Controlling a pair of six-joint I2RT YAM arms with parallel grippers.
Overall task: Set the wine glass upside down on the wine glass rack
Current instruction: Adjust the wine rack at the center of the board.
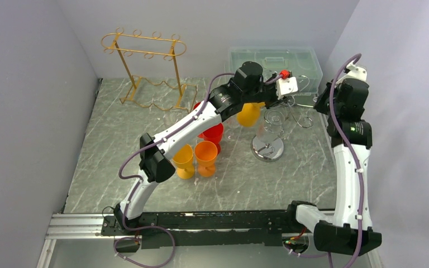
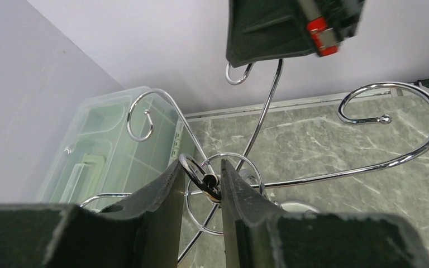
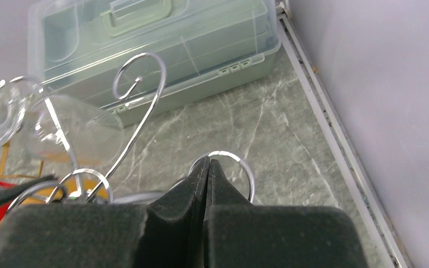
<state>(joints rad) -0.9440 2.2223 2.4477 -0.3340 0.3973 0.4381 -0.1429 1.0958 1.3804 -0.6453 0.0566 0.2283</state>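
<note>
The left gripper (image 2: 201, 168) has its fingers drawn in on a small chrome loop of the chrome rack (image 1: 268, 149), which fills the gap between the two pads. The right gripper (image 3: 208, 163) has its fingers pressed together, with another rack loop arcing round the tips; whether the wire is nipped cannot be told. The clear wine glass (image 3: 72, 131) sits tilted among the rack's curled arms, just left of the right gripper; whether it hangs from a hook is unclear. A lidded clear storage box (image 3: 162, 44) stands close behind the rack. To the right, bare marble table (image 3: 279, 128) runs to a metal strip at the foot of the wall (image 3: 380, 111). Left of the rack, beneath the left arm, orange and red cups (image 1: 205, 156) crowd together, and a gold wire rack (image 1: 145, 56) stands in the far left corner.
</note>
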